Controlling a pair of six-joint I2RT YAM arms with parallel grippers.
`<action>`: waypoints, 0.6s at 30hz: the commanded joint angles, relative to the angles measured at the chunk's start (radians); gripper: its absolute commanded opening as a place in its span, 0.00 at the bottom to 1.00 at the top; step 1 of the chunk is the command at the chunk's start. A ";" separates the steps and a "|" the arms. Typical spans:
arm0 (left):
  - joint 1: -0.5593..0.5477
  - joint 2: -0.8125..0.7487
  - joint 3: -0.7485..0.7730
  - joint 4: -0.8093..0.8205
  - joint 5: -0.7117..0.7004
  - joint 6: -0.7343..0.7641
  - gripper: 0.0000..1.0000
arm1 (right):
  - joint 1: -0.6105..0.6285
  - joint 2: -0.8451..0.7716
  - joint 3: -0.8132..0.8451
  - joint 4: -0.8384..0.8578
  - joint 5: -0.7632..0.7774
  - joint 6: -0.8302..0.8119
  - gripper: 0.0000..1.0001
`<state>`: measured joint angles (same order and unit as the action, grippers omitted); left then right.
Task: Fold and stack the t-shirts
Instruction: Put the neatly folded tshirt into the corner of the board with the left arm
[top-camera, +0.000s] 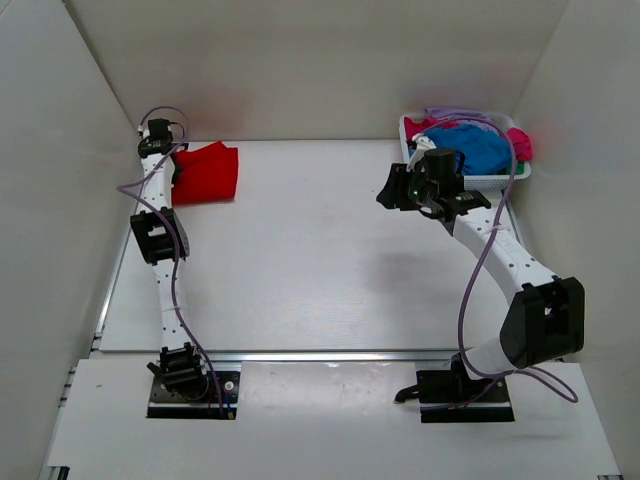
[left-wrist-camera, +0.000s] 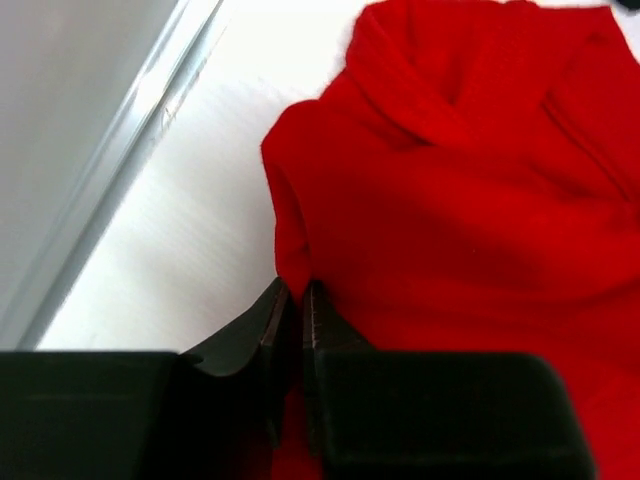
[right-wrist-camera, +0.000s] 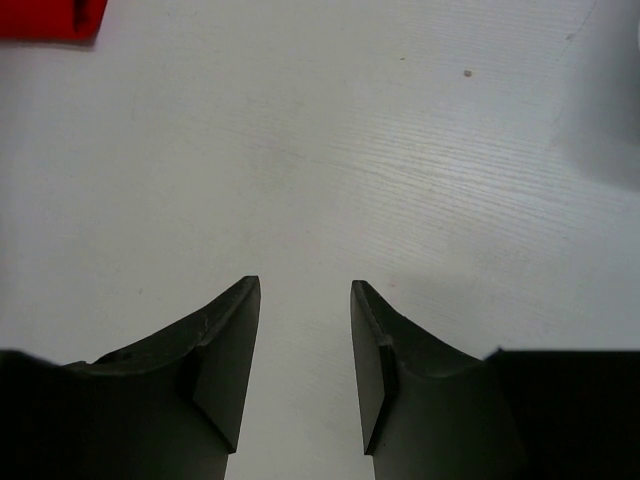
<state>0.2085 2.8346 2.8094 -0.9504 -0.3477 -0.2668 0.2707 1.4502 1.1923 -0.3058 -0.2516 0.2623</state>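
At the far left of the table (top-camera: 300, 250), near its left edge and the side wall (top-camera: 50, 200), the left gripper (left-wrist-camera: 295, 290) sat at the left edge of the red shirt (left-wrist-camera: 460, 200). Its jaws stood only a thin slit apart with the cloth's edge at their tips; whether they pinched it could not be told. The red shirt lay folded in the far-left corner, just beside the metal rail (left-wrist-camera: 130, 150) along the table edge. To its right the middle of the table was bare white surface. Over that, the right gripper (right-wrist-camera: 305, 285) hung with its jaws partly apart and nothing between them. In the far-right corner, against the walls, the white basket (top-camera: 520, 172) held a heap of shirts, a blue one (top-camera: 470, 148) on top and a pink one (top-camera: 520, 142) at its right rim.
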 joint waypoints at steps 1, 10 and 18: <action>0.025 -0.001 -0.016 0.094 0.012 0.034 0.21 | 0.025 0.015 0.064 -0.019 0.028 -0.021 0.39; 0.061 0.000 -0.010 0.131 0.067 -0.064 0.21 | 0.087 0.041 0.112 -0.091 0.100 -0.038 0.39; 0.077 -0.013 0.032 0.087 0.130 -0.042 0.81 | 0.108 0.032 0.112 -0.116 0.169 -0.028 0.99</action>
<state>0.2966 2.8559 2.8109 -0.8299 -0.2264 -0.3367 0.3721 1.4921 1.2610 -0.4274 -0.1307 0.2405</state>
